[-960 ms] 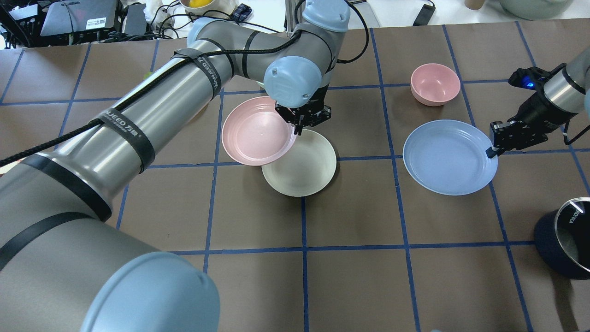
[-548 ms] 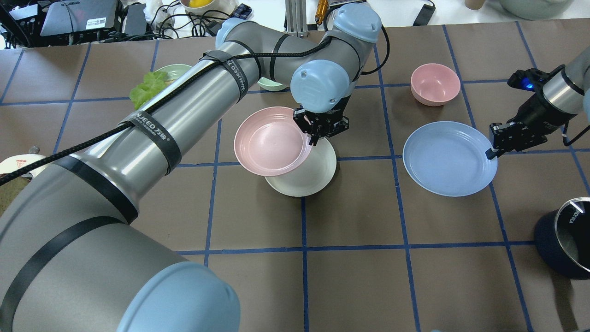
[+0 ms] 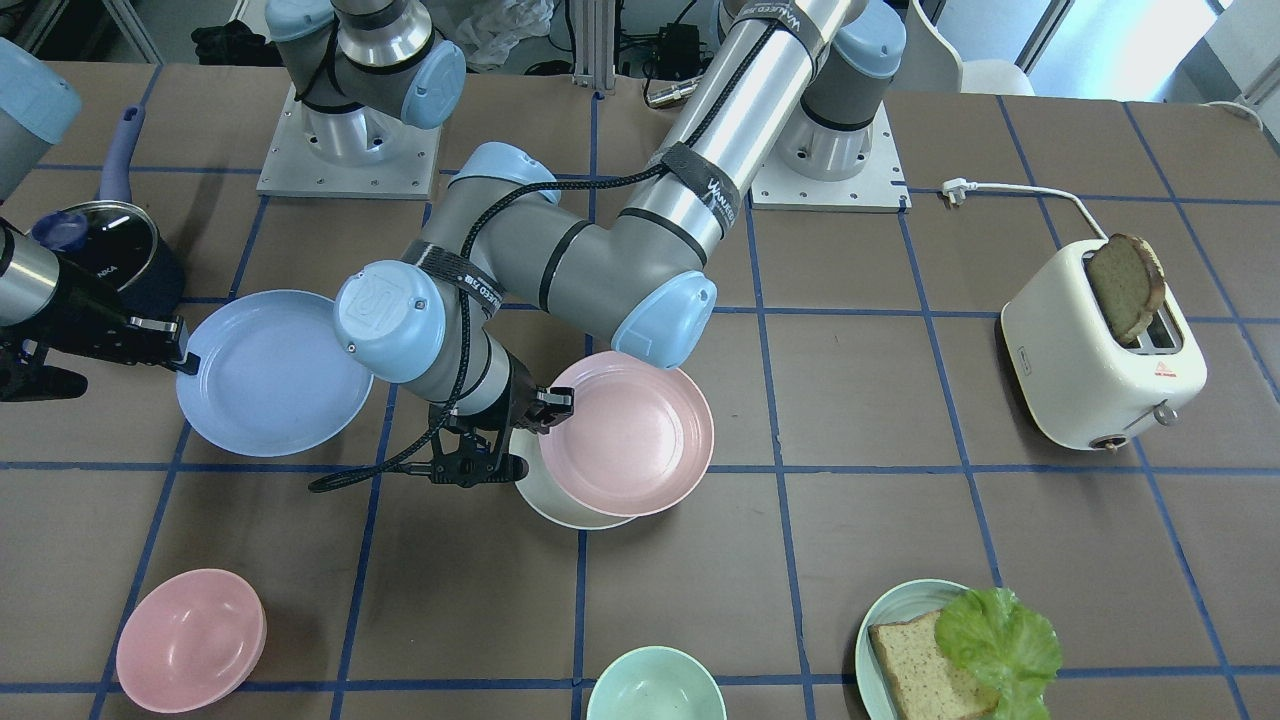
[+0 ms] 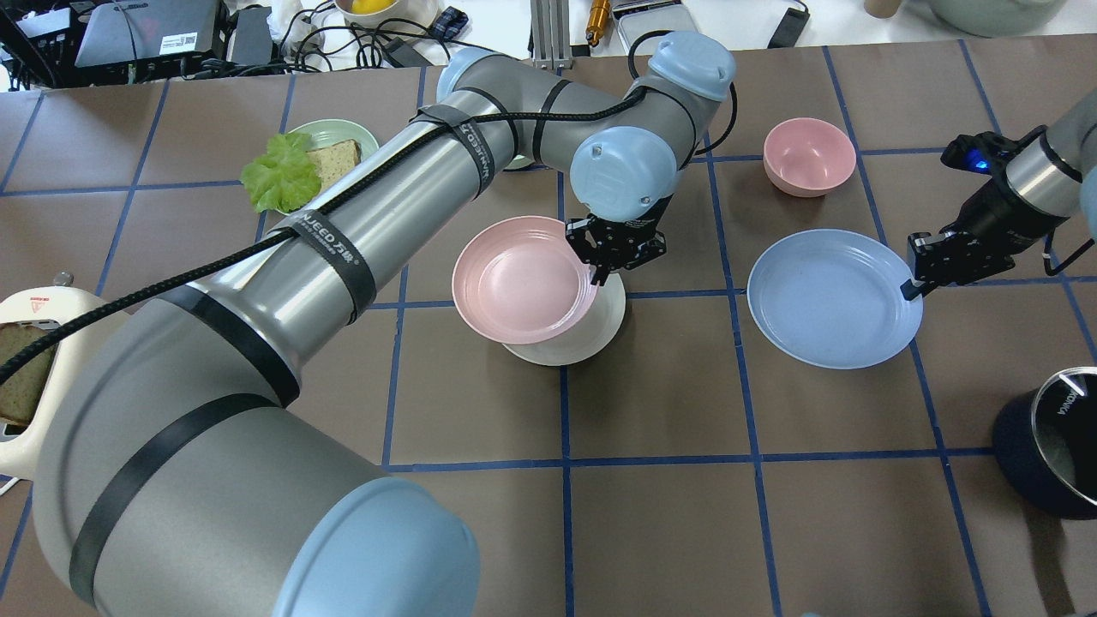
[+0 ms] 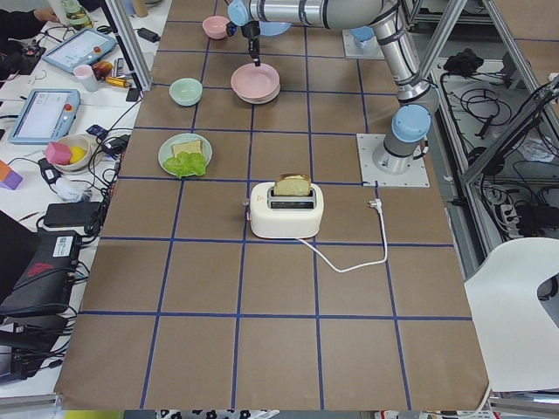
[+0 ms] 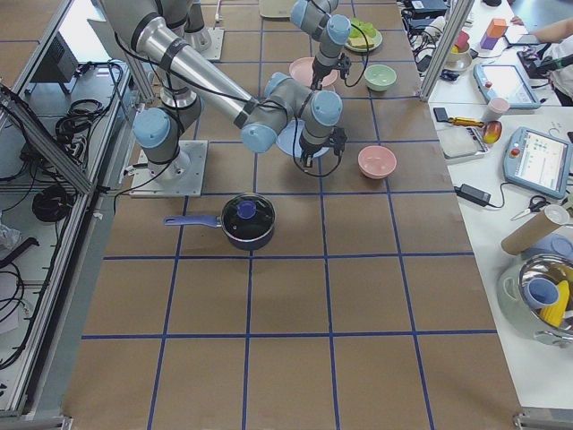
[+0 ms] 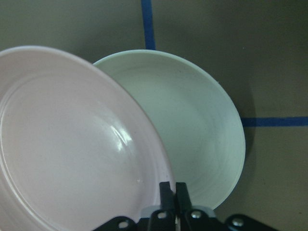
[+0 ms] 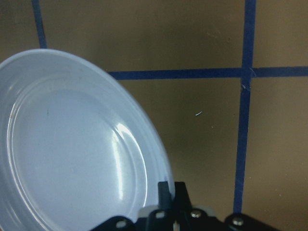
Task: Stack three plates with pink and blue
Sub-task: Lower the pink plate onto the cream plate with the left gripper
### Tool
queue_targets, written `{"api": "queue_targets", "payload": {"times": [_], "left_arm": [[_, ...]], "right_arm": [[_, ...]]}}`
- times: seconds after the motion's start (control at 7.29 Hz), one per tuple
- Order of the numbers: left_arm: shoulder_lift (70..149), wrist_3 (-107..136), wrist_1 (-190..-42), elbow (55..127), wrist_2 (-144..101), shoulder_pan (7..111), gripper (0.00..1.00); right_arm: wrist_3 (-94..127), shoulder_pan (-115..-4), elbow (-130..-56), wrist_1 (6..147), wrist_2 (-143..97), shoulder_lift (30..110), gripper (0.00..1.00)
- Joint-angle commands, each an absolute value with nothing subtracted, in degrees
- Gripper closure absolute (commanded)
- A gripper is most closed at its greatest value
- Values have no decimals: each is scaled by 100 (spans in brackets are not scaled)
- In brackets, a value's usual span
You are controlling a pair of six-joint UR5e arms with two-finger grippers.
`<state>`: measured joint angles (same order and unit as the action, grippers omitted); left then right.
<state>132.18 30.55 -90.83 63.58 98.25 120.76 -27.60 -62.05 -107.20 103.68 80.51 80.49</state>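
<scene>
**A:** Okay, risk first?

**B:** Off-centre drop. The left gripper [image 4: 599, 274] is pinched on the right rim of the pink plate [image 4: 523, 278]. That plate overlaps the cream plate [image 4: 591, 332] but sits off to its left and far side. Released here, I'd guess it lands crooked, rim on rim, maybe slides off.

**A:** Grip?

**B:** Thin rim pinch only, so the plate could droop or slip out. The wrist view shows the fingers [image 7: 166, 195] tight together on the edge.

**A:** Other arm?

**B:** The right gripper [image 4: 908, 288] is clamped on the right edge of the blue plate [image 4: 831, 296], well apart to the right of the other two. Can't tell if it's lifted. Brought over too soon, the arms may clash above the stack.

**A:** Plates' look?

**B:** Same size, round, shallow, glossy plastic, raised rims, faint rings inside. Probably light and slick, likely to skate. The cream one lies flat on the table [image 4: 668, 531], mid-scene.
</scene>
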Motion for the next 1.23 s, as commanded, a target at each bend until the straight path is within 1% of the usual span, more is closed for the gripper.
{"api": "queue_targets", "payload": {"times": [0.0, 1.1], "left_arm": [[13420, 3382, -9088, 6179, 9826, 12172, 100], [13746, 3533, -9079, 5898, 9739, 12226, 100]], "right_arm": [[-2760, -6205, -10723, 10371, 8042, 8033, 100], [-2760, -6205, -10723, 10371, 8051, 8042, 100]]}}
